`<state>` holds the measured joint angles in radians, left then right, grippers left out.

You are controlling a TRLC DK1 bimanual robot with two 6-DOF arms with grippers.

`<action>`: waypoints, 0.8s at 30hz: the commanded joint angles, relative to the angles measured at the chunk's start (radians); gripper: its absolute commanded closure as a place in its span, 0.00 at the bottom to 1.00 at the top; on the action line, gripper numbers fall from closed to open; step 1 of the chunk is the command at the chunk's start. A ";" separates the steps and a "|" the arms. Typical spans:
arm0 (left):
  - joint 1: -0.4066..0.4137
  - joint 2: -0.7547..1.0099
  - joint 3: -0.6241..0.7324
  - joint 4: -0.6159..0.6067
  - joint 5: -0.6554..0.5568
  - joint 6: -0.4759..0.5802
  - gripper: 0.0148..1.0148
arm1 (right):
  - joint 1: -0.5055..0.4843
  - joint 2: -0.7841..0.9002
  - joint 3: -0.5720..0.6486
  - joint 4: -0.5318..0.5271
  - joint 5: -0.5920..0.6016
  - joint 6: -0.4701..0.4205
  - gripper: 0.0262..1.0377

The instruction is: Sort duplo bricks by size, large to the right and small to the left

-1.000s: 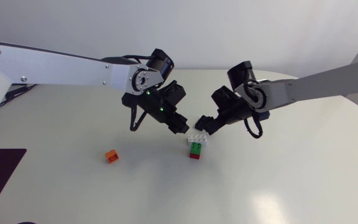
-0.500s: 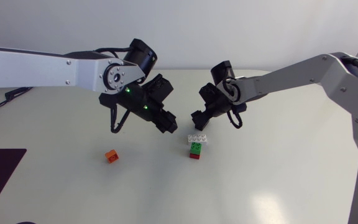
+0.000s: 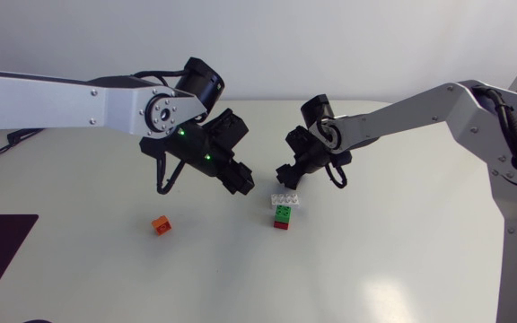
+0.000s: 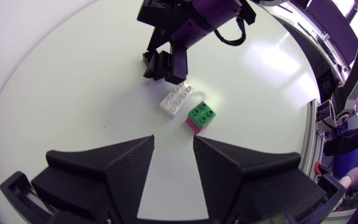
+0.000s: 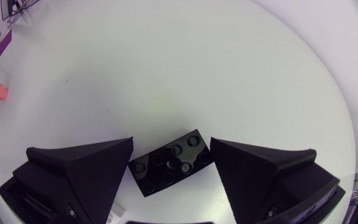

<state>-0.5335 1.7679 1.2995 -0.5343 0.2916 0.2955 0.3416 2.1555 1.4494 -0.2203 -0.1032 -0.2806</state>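
Note:
A black long brick lies flat on the table between the fingers of my right gripper, which is open with its fingers close beside the brick's ends. In the head view my right gripper is low over the table just behind a white long brick. Next to the white brick, a small green brick sits on a red one. My left gripper hangs left of them, partly open and holding nothing. A small orange brick lies alone further left.
From the left wrist view, the white brick and green brick lie ahead of my left gripper, with my right gripper beyond them. The white table stretches bare to the front and right.
My right gripper has shifted a little left and its fingers have drawn in towards the black brick. My left arm has pulled back to the left. The bricks have not moved.

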 commanded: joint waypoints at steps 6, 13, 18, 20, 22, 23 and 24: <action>-0.002 -0.030 -0.028 0.008 0.004 0.014 0.56 | 0.008 0.032 -0.027 -0.059 0.008 -0.002 0.45; -0.010 -0.035 -0.028 0.008 0.004 0.013 0.56 | -0.018 -0.109 -0.250 -0.048 0.037 -0.031 0.46; -0.028 -0.030 -0.028 0.011 0.004 0.011 0.56 | -0.093 -0.263 -0.466 -0.031 0.046 -0.081 0.46; -0.042 -0.025 -0.028 0.013 0.004 0.010 0.56 | -0.139 -0.325 -0.546 -0.030 0.048 -0.114 0.46; -0.057 -0.022 -0.029 0.017 0.004 0.007 0.56 | -0.194 -0.382 -0.618 -0.022 0.049 -0.152 0.46; -0.066 -0.019 -0.029 0.020 0.004 0.005 0.56 | -0.223 -0.399 -0.644 -0.016 0.053 -0.172 0.46; -0.075 -0.016 -0.029 0.025 0.004 0.002 0.56 | -0.254 -0.408 -0.662 -0.010 0.056 -0.192 0.46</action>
<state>-0.5896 1.7519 1.2976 -0.5163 0.2916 0.2951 0.1333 1.7493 0.8642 -0.2161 -0.0769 -0.4057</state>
